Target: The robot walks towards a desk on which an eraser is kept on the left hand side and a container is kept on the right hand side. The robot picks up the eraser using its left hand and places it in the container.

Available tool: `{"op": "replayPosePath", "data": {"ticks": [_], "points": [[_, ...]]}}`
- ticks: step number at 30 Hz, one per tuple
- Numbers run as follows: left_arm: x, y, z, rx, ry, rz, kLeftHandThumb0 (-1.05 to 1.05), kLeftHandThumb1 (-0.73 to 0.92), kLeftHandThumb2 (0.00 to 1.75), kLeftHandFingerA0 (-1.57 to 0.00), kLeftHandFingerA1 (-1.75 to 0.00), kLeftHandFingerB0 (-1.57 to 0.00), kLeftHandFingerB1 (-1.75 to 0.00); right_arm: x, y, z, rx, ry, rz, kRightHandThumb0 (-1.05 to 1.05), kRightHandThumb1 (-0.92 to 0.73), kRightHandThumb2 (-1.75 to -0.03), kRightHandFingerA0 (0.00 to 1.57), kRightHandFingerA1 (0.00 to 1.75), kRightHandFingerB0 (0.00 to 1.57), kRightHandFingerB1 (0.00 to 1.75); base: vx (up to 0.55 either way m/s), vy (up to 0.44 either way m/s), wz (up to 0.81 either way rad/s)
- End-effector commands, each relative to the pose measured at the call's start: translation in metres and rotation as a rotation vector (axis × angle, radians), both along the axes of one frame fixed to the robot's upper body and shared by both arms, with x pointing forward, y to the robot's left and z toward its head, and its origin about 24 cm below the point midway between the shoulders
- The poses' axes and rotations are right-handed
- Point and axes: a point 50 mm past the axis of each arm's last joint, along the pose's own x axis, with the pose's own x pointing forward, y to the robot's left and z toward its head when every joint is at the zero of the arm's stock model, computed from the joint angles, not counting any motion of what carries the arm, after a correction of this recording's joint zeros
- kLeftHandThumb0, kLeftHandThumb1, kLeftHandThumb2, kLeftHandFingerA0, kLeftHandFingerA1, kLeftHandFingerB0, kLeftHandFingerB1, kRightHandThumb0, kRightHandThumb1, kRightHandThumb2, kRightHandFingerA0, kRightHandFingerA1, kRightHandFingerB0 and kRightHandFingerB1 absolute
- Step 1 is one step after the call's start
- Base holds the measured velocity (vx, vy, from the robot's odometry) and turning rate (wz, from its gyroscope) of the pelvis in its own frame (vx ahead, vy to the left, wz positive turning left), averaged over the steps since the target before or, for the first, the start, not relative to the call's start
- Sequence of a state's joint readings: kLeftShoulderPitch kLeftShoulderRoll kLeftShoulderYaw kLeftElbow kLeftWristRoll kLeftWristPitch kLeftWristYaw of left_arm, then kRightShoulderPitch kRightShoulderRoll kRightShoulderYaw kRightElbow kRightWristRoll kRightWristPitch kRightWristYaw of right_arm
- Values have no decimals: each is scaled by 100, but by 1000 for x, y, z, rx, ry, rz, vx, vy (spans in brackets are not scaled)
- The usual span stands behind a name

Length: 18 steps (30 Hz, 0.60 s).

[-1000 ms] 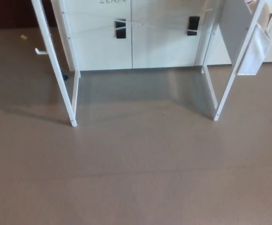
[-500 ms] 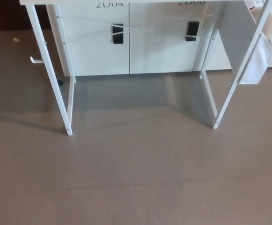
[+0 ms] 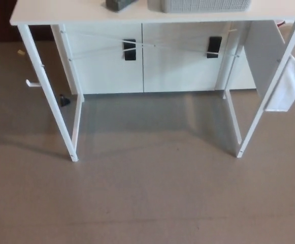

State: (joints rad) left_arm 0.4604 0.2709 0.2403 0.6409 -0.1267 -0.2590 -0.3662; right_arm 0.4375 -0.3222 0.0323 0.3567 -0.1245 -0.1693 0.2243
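Grey-brown floor (image 3: 147,203) fills most of the head view. White desk (image 3: 61,15) stands at the top edge, thin legs reaching the floor, white cabinet doors (image 3: 142,61) behind them. On the desktop, grey container (image 3: 203,5) sits right of centre, partly cropped. Dark grey eraser (image 3: 119,4) lies just left of it, apart. Neither robot hand shows, so finger state cannot be told.

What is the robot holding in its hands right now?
It cannot be told: neither hand shows in the picture. The eraser lies on the desk, left of the container.
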Motion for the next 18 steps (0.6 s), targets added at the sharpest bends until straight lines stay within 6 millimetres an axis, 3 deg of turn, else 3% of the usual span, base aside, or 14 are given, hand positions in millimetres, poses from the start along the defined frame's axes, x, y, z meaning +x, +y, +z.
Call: {"op": "replayPosePath", "data": {"ticks": [1,9,18], "points": [[3,-1,4,-1,-45,8,-39,61,60,-52,-38,-31,-31,-1,1,-1,-7,6,6,-12,-40,-52,83,55,63,51,214,-97,6],[9,-8,6,-23,-69,41,-37,58,58,-49,-36,-30,-31,3,1,0,24,-24,-41,-7,-40,-51,85,57,61,52,186,57,-10],[9,-17,6,7,-148,153,-41,59,58,-43,-34,-31,-31,5,10,5,80,-85,-159,-6,-38,-52,68,58,54,53,240,140,-6]]}}
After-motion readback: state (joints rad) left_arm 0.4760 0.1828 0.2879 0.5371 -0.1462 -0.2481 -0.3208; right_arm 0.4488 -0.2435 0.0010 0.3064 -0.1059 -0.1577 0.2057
